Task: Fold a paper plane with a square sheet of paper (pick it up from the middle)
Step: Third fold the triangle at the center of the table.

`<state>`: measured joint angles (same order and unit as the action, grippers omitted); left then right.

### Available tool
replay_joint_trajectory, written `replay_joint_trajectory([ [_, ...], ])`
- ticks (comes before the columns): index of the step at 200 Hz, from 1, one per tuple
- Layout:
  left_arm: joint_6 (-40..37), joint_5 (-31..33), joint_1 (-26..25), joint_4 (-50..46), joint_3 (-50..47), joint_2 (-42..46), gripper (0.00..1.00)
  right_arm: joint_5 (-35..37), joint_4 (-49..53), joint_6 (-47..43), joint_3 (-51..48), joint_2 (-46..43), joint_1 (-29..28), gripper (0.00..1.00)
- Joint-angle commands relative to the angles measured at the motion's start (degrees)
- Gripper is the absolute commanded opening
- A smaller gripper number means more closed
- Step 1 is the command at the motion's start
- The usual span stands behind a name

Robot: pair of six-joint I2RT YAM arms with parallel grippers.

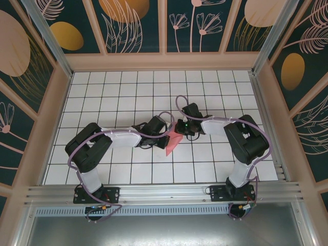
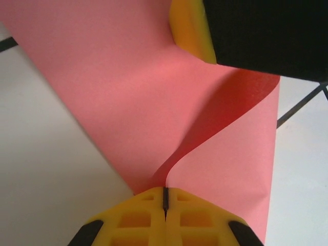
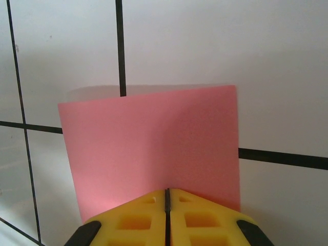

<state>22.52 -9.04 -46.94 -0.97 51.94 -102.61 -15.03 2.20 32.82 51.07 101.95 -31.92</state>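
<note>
The square sheet of paper is salmon pink and lies between my two grippers on the middle of the tiled table. My left gripper is shut on one edge of it. In the left wrist view the sheet curls up from the closed yellow jaws of the left gripper in an S-bend, and a yellow finger of the other gripper shows at the top. My right gripper is slightly open at the opposite side. In the right wrist view the paper stands as a flat rectangle out of the slightly open right gripper.
The white grid table is boxed in by patterned walls on three sides. An aluminium rail runs along the near edge by the arm bases. Both arms reach inward and meet at the centre.
</note>
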Motion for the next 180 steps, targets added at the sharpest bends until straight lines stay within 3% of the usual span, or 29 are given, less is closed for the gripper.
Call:
replay_joint_trajectory([
  [1,-1.0,2.17,-0.04,-2.41,1.12,0.04,0.01,3.56,4.78,-1.8,-0.18,3.05,0.27,0.1],
  [58,-1.56,1.21,-0.06,-1.04,0.92,2.74,0.02,3.16,4.22,-1.79,-0.56,4.16,0.25,0.1],
  [133,-0.86,6.13,-0.03,-1.99,1.24,1.44,0.02,3.34,4.39,-2.04,-0.45,4.35,0.23,0.1],
  [180,-1.71,2.26,-0.03,-1.76,1.8,-0.14,0.02,3.42,4.57,-2.06,-0.53,4.29,0.28,0.1],
])
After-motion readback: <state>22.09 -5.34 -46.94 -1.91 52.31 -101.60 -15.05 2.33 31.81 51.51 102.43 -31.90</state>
